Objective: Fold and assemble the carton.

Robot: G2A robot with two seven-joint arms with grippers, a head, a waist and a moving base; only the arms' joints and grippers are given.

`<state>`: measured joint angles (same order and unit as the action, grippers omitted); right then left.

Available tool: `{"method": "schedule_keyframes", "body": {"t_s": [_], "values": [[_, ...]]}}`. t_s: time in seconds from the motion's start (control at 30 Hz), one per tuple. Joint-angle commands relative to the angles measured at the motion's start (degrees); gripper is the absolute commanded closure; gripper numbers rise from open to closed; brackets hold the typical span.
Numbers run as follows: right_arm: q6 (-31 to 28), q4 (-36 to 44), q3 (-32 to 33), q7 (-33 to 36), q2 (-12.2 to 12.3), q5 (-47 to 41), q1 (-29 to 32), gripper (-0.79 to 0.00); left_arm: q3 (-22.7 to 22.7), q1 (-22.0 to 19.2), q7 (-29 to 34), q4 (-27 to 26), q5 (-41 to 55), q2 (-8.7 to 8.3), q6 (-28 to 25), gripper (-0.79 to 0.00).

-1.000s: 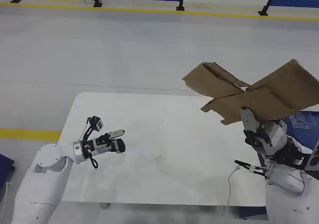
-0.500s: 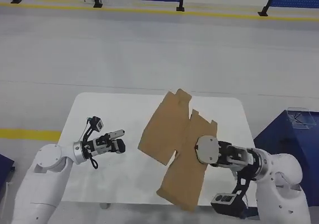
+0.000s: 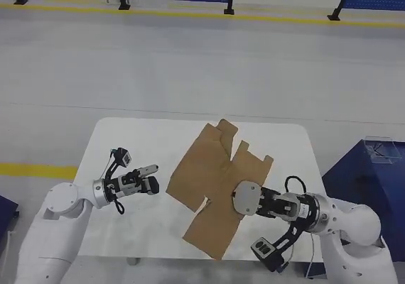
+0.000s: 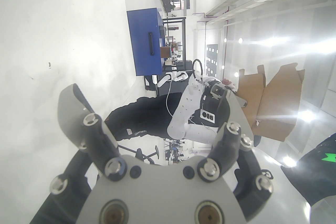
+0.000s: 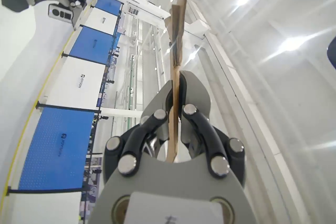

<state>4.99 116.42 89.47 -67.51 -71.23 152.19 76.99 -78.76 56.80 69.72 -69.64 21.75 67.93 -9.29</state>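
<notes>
Carton (image 3: 213, 181) hanging over the surface (image 3: 121, 142)
Right tool (image 5: 176, 93) clamps it at 4 o'clock; left tool (image 3: 154, 177) at 8, wide open, empty.

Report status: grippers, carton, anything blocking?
Right gripper shut on carton edge. Left gripper open over table, apart from carton. Carton flat, unfolded, held above table.

Carton (image 3: 213, 174) over the table's (image 3: 124, 145) middle; bare surface to its left.
</notes>
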Motion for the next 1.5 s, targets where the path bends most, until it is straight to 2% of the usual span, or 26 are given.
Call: {"method": "schedule_keyframes", "body": {"t_s": [0.0, 0.1, 0.23, 0.3, 0.4, 0.43, 0.47, 0.53, 0.77, 0.9, 0.97, 1.03, 1.47], "values": [[-5.42, -0.71, -0.84, -0.09, 0.01, -8.31, 0.01, 0.0, 0.0, 0.0, 0.0, 0.0, 0.0, 0.0, 0.0, -0.785], [-18.93, -2.91, -2.83, -0.3, -0.06, -24.29, -0.26, 0.0, 0.0, 0.0, 0.0, 0.0, 0.0, 0.0, 0.0, -0.785], [-35.29, -4.07, -4.03, 2.81, 0.01, -41.77, -1.26, 0.0, 0.0, 0.0, 0.0, 0.0, 0.0, 0.0, 0.0, -0.785], [-44.27, -4.66, -4.8, 6.43, 0.05, -51.12, -1.25, 0.0, 0.0, 0.0, 0.0, 0.0, 0.0, 0.0, 0.0, -0.785], [-54.55, -5.12, -5.57, 14.11, 0.16, -63.81, -0.92, 0.0, 0.0, 0.0, 0.0, 0.0, 0.0, 0.0, 0.0, -0.785], [-56.14, -5.37, -5.8, 15.79, 0.16, -67.14, -0.68, 0.0, 0.0, 0.0, 0.0, 0.0, 0.0, 0.0, 0.0, -0.785], [-59.44, -6.6, -6.9, 20.14, 0.14, -74.5, 0.21, 0.0, 0.0, 0.0, 0.0, 0.0, 0.0, 0.0, 0.0, -0.785], [-62.69, -7.47, -8.43, 26.37, 0.25, -82.45, 0.98, 0.0, 0.0, 0.0, 0.0, 0.0, 0.0, 0.0, 0.0, -0.785], [-62.17, -9.41, -18.37, 57.49, 2.64, -122.33, 4.83, 0.0, 0.0, 0.0, 0.0, 0.0, 0.0, 0.0, 0.0, -0.785], [-53.48, -9.04, -21.52, 77.43, 4.67, -148.44, 5.13, 0.0, 0.0, 0.0, 0.0, 0.0, 0.0, 0.0, 0.0, -0.785], [-49.87, -8.58, -21.2, 83.88, 5.39, -157.4, 5.4, 0.0, 0.0, 0.0, 0.0, 0.0, 0.0, 0.0, 0.0, -0.785], [-48.36, -8.3, -20.23, 88.87, 5.95, -162.23, 5.64, 0.0, 0.0, 0.0, 0.0, 0.0, 0.0, 0.0, 0.0, -0.785], [-48.36, -8.3, -20.23, 88.87, 5.95, -162.23, 5.64, 0.0, 0.0, 0.0, 0.0, 0.0, 0.0, 0.0, 0.0, -0.785]]}}
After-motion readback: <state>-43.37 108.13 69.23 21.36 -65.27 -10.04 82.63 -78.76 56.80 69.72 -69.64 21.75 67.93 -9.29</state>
